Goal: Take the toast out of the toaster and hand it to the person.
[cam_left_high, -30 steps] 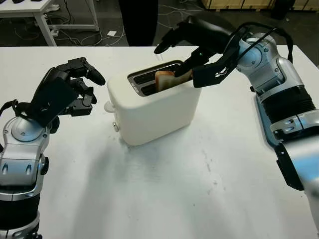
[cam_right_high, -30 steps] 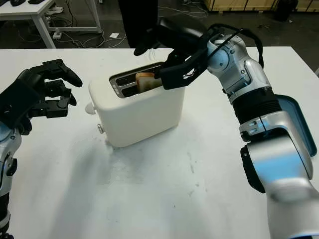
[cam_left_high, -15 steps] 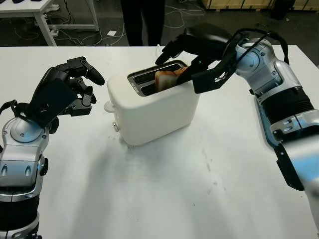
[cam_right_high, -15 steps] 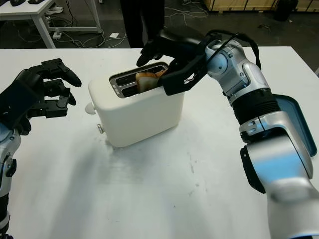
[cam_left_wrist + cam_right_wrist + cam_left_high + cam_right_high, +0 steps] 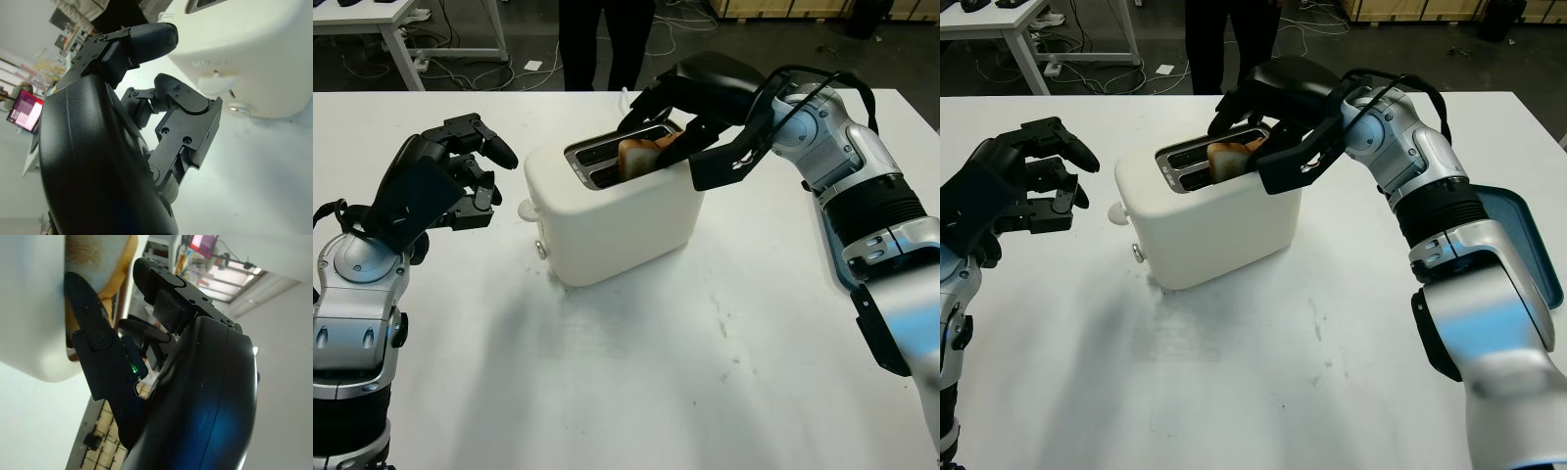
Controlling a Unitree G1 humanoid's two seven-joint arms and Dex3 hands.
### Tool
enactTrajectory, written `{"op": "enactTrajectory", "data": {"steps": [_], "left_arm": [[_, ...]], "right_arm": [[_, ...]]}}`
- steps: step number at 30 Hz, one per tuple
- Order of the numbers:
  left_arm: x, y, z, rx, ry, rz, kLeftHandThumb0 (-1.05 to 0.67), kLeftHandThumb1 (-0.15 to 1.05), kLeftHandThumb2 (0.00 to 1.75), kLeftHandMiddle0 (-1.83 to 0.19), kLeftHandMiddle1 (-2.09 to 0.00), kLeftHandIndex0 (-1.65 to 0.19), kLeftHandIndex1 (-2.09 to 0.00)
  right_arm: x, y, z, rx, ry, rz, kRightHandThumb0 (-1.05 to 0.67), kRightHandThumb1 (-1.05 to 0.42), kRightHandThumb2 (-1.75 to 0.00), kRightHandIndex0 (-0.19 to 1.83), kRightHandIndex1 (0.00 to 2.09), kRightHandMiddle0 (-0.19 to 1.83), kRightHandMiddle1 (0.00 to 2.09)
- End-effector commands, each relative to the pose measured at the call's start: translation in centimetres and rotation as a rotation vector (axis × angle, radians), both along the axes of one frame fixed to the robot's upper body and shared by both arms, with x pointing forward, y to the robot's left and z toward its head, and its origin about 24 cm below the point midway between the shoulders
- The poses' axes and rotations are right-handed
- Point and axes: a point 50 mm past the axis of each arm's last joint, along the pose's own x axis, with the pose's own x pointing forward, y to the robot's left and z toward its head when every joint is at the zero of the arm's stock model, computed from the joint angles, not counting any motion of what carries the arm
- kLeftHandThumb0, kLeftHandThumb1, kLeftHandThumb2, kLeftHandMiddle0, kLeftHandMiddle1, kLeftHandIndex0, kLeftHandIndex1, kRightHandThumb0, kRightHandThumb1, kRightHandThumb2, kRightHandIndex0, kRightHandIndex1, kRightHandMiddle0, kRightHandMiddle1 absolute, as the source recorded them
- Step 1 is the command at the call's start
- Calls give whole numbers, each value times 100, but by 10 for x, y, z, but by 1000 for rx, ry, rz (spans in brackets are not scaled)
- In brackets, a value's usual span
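Reaching for toast (image 5: 639, 155) half-risen in toaster (image 5: 615, 210)

Right hand (image 5: 688, 110) over the toaster's 2 o'clock corner, fingers (image 5: 643, 98) curved around the slot mouth, one lower finger inside the slot's near rim beside the slice; impossible to tell whether any pinch on the bread yet. Toast sitting in the nearer slot, leaning toward the hand, top crust just above the rim. Left hand (image 5: 438, 180) off at 9 o'clock of the toaster, above the bench (image 5: 636, 382), fingers curled, holding nothing. Person (image 5: 605, 39) standing at 12 o'clock beyond the bench edge. Likely risks: crushing or tearing the bread from a squeeze on the crust alone; a shallow grip slipping and dropping the slice back in; dragging or tipping the unbraced toaster if the finger catches the slot rim
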Motion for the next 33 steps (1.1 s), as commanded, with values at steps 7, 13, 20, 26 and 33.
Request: {"op": "enactTrajectory", "data": {"steps": [7,13,20,26,33], "left_arm": [[-2,1,-3,-12,1,6,1,67,130,-64,-163,-49,-153],[-3,1,-3,5,0,11,2,68,129,-62,-162,-49,-153],[-2,1,-3,-10,2,2,0,67,130,-63,-163,-49,-154],[-2,0,-3,-7,5,7,0,67,130,-61,-163,-47,-154],[-2,1,-3,-14,4,8,1,67,129,-61,-164,-48,-154]], "right_arm": [[-1,-1,-20,-78,88,21,-58,-73,-1,83,88,106,11],[-2,2,-23,-130,150,10,-56,-75,-1,86,95,108,12],[-5,1,-22,-179,87,40,-53,-91,-5,95,152,97,82],[-9,1,-23,-136,-91,98,-60,-92,-38,108,171,86,158],[-8,0,-17,-107,-212,102,-52,-92,-52,112,175,84,174]]}}
